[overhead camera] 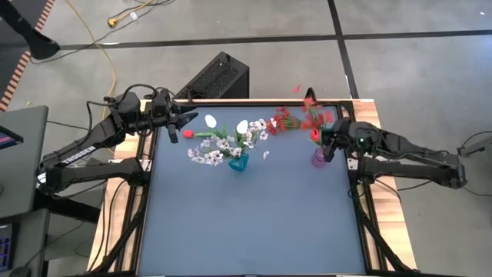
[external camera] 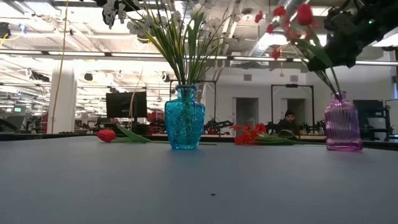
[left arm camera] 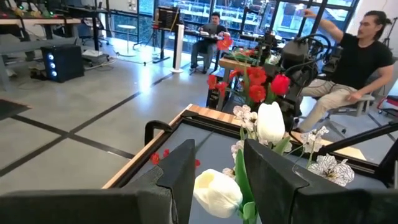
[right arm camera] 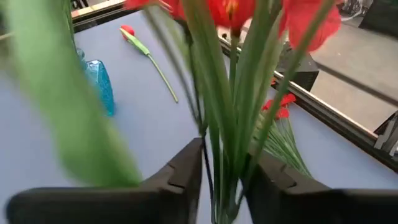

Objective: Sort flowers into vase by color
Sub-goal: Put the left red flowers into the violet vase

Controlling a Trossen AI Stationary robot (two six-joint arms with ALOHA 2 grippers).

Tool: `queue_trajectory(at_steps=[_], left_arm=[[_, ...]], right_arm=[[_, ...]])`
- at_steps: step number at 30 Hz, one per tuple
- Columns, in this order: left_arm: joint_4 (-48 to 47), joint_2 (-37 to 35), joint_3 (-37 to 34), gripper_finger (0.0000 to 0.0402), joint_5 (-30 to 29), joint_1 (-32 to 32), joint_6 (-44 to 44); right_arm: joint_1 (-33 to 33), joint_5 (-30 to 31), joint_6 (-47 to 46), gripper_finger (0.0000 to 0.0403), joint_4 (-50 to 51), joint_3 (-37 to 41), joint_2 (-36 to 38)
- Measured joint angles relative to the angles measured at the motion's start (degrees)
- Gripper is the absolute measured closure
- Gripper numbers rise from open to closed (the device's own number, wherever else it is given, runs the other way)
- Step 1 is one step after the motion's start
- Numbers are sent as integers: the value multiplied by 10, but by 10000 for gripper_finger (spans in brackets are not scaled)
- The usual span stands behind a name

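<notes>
A blue vase point(overhead camera: 239, 162) point(external camera: 185, 118) stands mid-table with white sprays and white tulips in it. A purple vase point(overhead camera: 319, 158) point(external camera: 342, 122) at the right holds red flowers. My right gripper point(overhead camera: 329, 145) point(right arm camera: 224, 174) is just above it, opening around green stems. My left gripper point(overhead camera: 184, 121) point(left arm camera: 219, 168) hovers open at the far left. A white tulip bud point(left arm camera: 217, 193) point(overhead camera: 211, 120) shows in its gap; whether they touch, I cannot tell. A red tulip point(overhead camera: 172, 134) point(external camera: 106, 135) and a red spray point(overhead camera: 281, 121) point(external camera: 249, 135) lie flat on the mat. My right gripper is opening with a bundle of thin green stems point(right arm camera: 225, 155) between its two fingers, coming from the table's right with the fingers across the stems. The red heads point(right arm camera: 230, 9) stand above the fingers. Below them the stems point(external camera: 329, 78) run down into the purple vase's neck.
A black box point(overhead camera: 219, 77) sits on the floor beyond the far edge. The table's wooden rim point(overhead camera: 254, 101) frames the dark mat. The near half of the mat point(overhead camera: 254, 223) is free room. People sit in the room beyond the table point(left arm camera: 360, 56).
</notes>
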State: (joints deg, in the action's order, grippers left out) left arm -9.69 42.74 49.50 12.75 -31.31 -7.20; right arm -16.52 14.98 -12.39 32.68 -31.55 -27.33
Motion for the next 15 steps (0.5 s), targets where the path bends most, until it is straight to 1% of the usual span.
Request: queue_trajectory(at_steps=[5,8,11,13,15], left_arm=[[0,0,0,276,0,0,7],[1,0,0,276,-1,0,15],[1,0,0,276,-1,0,16],[1,0,0,276,-1,0,24],[0,0,0,276,-3,0,31]], right_arm=[[0,-21,-31,216,39,-32,0],[0,-52,-58,187,96,-61,-3],[0,-98,-90,169,173,-93,-10],[0,-127,-101,164,216,-113,-14],[0,-142,-101,164,253,-132,-20]])
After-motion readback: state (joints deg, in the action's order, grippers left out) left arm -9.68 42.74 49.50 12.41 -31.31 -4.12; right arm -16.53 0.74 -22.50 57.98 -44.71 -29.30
